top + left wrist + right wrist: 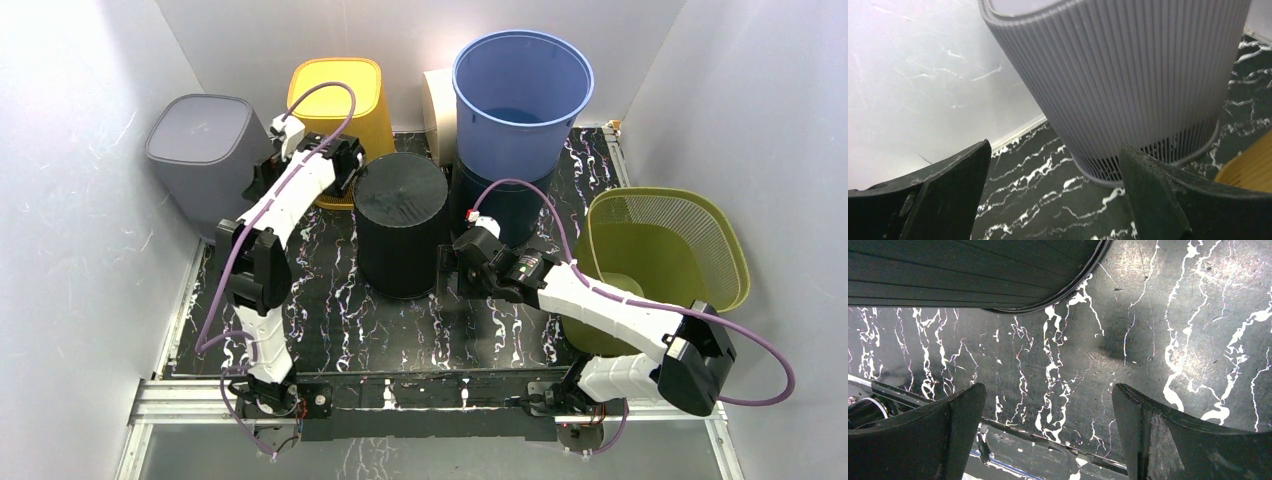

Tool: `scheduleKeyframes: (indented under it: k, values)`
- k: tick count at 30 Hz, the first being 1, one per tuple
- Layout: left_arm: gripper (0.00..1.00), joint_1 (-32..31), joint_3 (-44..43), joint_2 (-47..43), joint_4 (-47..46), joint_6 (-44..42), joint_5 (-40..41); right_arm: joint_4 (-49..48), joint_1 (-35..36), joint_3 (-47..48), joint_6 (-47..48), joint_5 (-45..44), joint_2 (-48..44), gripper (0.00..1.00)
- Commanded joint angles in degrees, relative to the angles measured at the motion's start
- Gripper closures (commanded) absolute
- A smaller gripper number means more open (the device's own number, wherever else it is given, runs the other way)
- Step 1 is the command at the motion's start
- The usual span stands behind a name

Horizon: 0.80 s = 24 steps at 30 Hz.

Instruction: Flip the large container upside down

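Black ribbed container [400, 225]: probably light, stiff plastic; grip the wall near its rim. Left hand [1053, 150], right hand [1048, 387]: both released.

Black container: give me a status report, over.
Both grippers open, empty: left gripper facing grey bin, right gripper over table. Black container stands base up, rim on table. Nothing on top of it.

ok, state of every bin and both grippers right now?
black bin: upside down, base up
grey bin: upside down, rim on the table
blue bucket: mouth up, apparently stacked on a dark container
green mesh basket: mouth up
yellow bin: standing, orientation unclear
left gripper: open, empty, facing the grey bin
right gripper: open, empty, beside the black bin
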State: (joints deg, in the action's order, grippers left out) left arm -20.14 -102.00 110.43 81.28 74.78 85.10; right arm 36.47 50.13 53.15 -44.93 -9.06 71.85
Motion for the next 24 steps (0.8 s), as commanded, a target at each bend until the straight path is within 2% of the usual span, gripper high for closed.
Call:
scheduleKeyframes:
  k: [1, 2, 3, 4, 5, 6, 8, 10, 12, 15, 16, 20, 24]
  values:
    - [0.02, -0.91, 2.11, -4.89, -24.06, -28.90, -9.45, -1.30, -0.34, 0.91, 0.03, -0.47, -1.42, 0.02]
    - [0.02, -0.88, 8.58, -9.74, -42.09, -43.66, -16.52, -1.30, -0.37, 0.89, 0.08, -0.27, -1.68, 0.02]
    - [0.02, -0.93, 16.70, -15.88, -58.15, -53.72, -24.03, -1.43, -0.37, 0.90, 0.18, -0.14, -1.92, 0.02]
    - [0.02, -0.83, 22.19, -20.94, -67.22, -57.33, -30.88, -1.56, -0.38, 0.78, 0.32, -0.16, -2.30, 0.02]
    - [0.02, -0.79, 24.07, -24.35, -70.07, -56.95, -33.75, -1.42, -0.43, 0.80, 0.38, -0.38, -2.65, 0.02]
    - [0.02, -0.44, 22.77, -25.48, -68.53, -55.56, -34.91, -1.22, -0.47, 0.74, 0.25, -0.78, -3.03, 0.02]
    - [0.01, 0.20, 16.08, -23.92, -58.29, -53.48, -36.05, -0.95, -0.70, 0.06, -0.26, -1.37, -4.14, 0.02]
    - [0.02, 0.24, 9.93, -22.91, -52.38, -53.61, -38.74, -1.64, -0.73, -0.80, -0.51, -1.10, -4.94, 0.02]
    - [0.02, 0.27, 8.85, -25.22, -49.71, -53.46, -42.78, -2.23, -0.74, -1.33, -0.68, -0.58, -5.04, 0.02]
    - [0.02, 0.63, 12.02, -31.41, -47.29, -52.36, -45.73, -2.07, -0.75, -1.05, -0.59, -0.53, -4.25, 0.02]
    - [0.02, 1.88, 13.13, -34.26, -46.21, -52.17, -47.31, -2.04, -0.74, -1.02, -0.54, -0.62, -3.97, 0.02]
    - [0.01, 15.91, 15.33, -40.91, -38.88, -51.16, -63.07, -2.78, -0.73, -0.78, -0.58, -0.38, -3.31, 0.02]
    - [0.02, 21.34, 18.30, -47.85, -36.38, -54.43, -62.07, -3.24, -0.78, -0.51, 0.08, 0.06, -2.24, 0.02]
